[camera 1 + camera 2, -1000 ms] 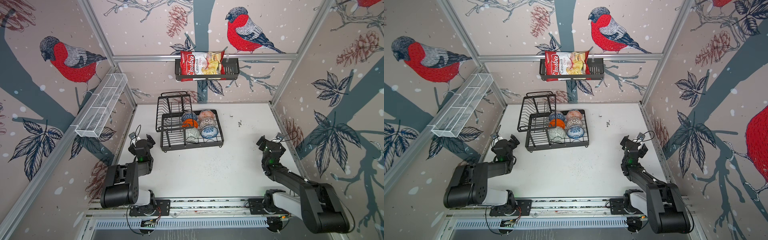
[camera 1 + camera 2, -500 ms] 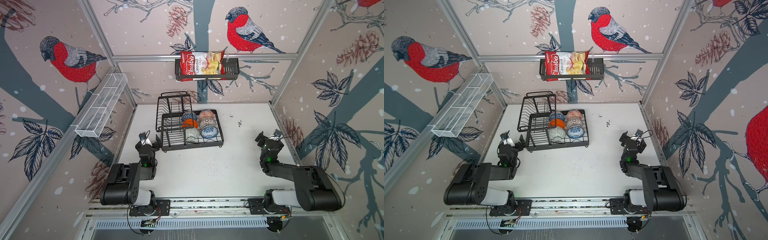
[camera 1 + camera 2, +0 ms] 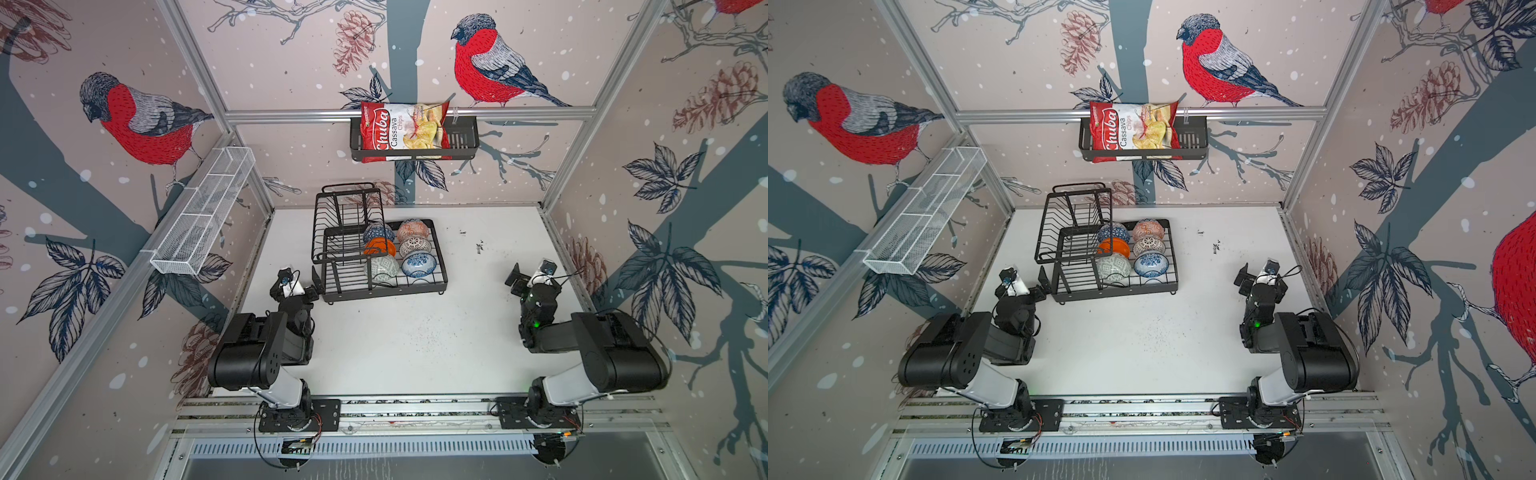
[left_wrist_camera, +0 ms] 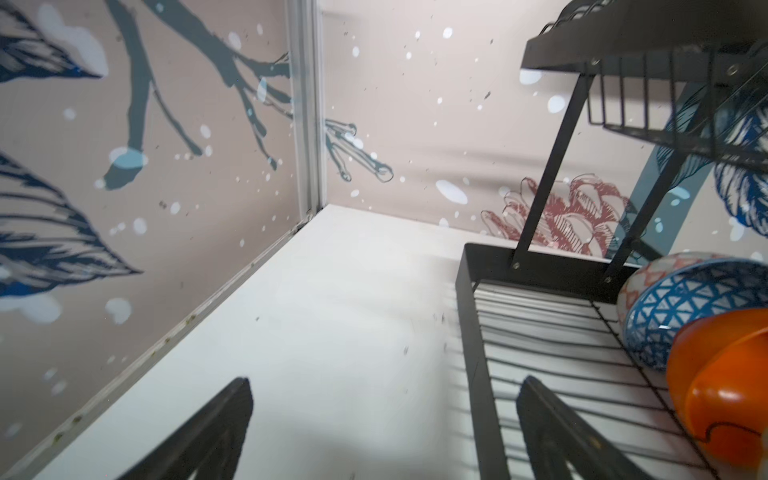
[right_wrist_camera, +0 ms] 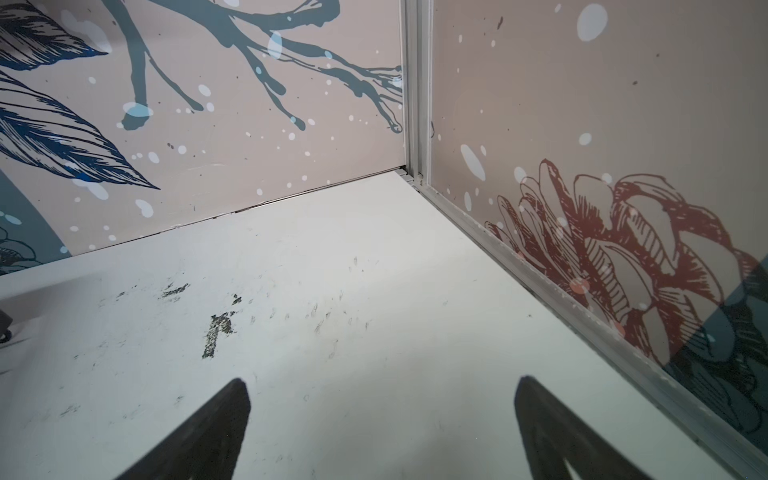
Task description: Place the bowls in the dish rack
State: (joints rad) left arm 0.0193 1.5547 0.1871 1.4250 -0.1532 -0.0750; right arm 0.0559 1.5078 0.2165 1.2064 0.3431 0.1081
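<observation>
The black wire dish rack (image 3: pixel 380 291) (image 3: pixel 1113 293) stands at the back middle of the table. Several bowls sit in its lower tier in two rows: dark-blue geometric (image 3: pixel 377 232), orange (image 3: pixel 380 248) and grey-green (image 3: pixel 382 266), then orange-red patterned (image 3: pixel 412 230), lattice (image 3: pixel 414 246) and blue-flowered (image 3: pixel 419 263). My left gripper (image 3: pixel 295 284) (image 4: pixel 384 386) is open and empty at the rack's front left corner (image 4: pixel 478 332). The left wrist view shows the geometric bowl (image 4: pixel 685 303) and orange bowl (image 4: pixel 727 374). My right gripper (image 3: pixel 534 276) (image 5: pixel 382 380) is open and empty near the right wall.
A white mesh basket (image 3: pixel 203 212) hangs on the left wall. A black shelf basket (image 3: pixel 461 139) on the back wall holds a chips bag (image 3: pixel 401 129). Dark scuff marks (image 3: pixel 478 247) spot the table right of the rack. Both arms' bases sit on the front rail (image 3: pixel 415 411).
Both arms have changed their bend, grippers staying about where they were and open throughout. The left gripper has shifted slightly right toward the rack's front left corner. The bowls have not moved.
</observation>
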